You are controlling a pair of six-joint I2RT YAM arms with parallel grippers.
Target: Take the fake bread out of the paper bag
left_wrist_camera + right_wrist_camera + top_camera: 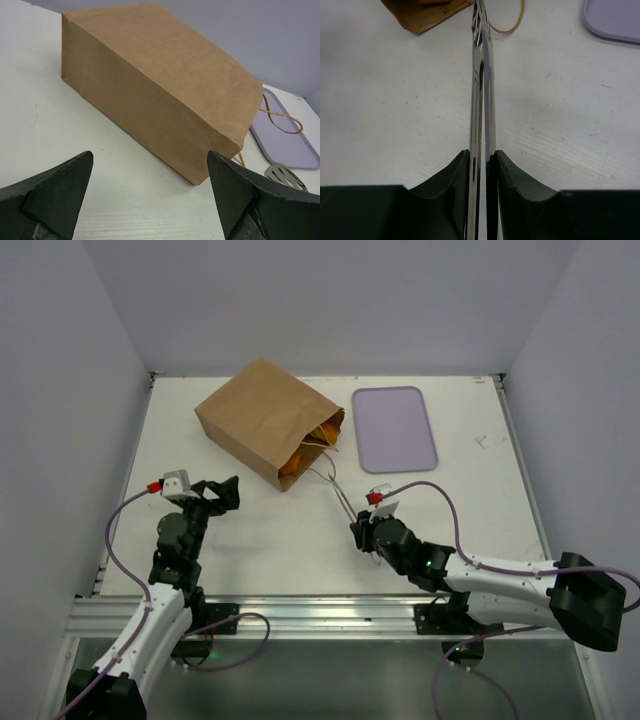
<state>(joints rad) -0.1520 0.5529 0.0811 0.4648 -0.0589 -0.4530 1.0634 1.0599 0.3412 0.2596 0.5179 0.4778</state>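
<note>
Right tool (482, 161) clamps the metal tongs (481, 100) tight; left tool (150, 156) gapes wide beside the paper bag (150, 85), fake bread (322, 430) showing inside its mouth.

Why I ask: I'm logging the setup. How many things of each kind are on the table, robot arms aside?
paper bag: 1
lavender tray: 1
metal tongs: 1
fake bread: at least 1; orange shows at the bag's mouth, the rest is hidden
Total: 4 or more
</note>
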